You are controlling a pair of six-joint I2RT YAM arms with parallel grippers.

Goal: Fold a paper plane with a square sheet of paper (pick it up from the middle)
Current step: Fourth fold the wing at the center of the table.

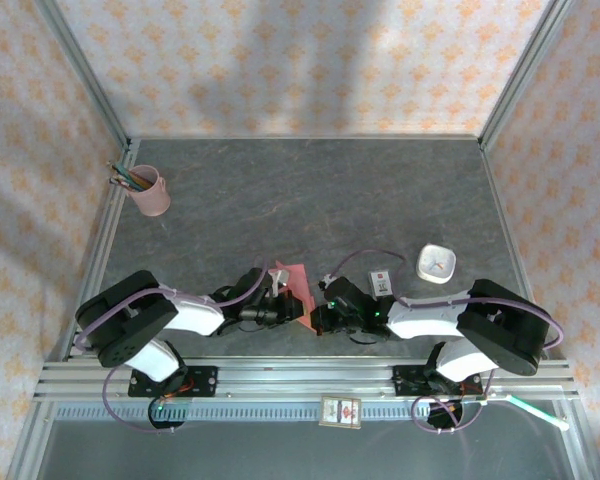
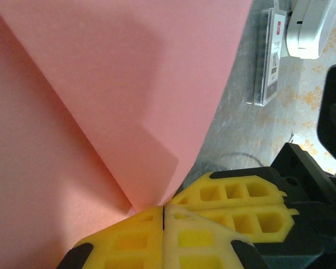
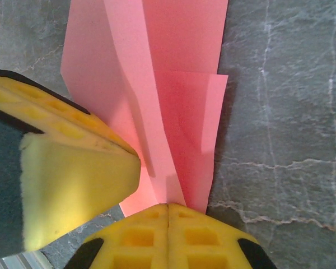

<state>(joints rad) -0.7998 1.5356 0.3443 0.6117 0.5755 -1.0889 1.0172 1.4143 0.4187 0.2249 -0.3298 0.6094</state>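
Observation:
The square sheet of paper (image 1: 296, 284) is salmon pink and lies in overlapping folded flaps near the table's front, between the two grippers. In the left wrist view the sheet of paper (image 2: 101, 84) fans up from my left gripper (image 2: 164, 216), whose jaws are shut on its lower tip. The right gripper's yellow fingers (image 2: 241, 204) press in just beside that spot. From the right wrist, the creased paper (image 3: 179, 89) rises from my right gripper (image 3: 168, 208), which is shut on its bottom edge. The left gripper's fingers (image 3: 73, 168) touch the paper at the left.
A pink pencil cup (image 1: 150, 190) stands at the far left. A white square object (image 1: 437, 263) and a small white-and-black box (image 1: 381, 283) sit right of the paper, close to the right arm. The grey stone-pattern table (image 1: 310, 190) stretches behind the grippers.

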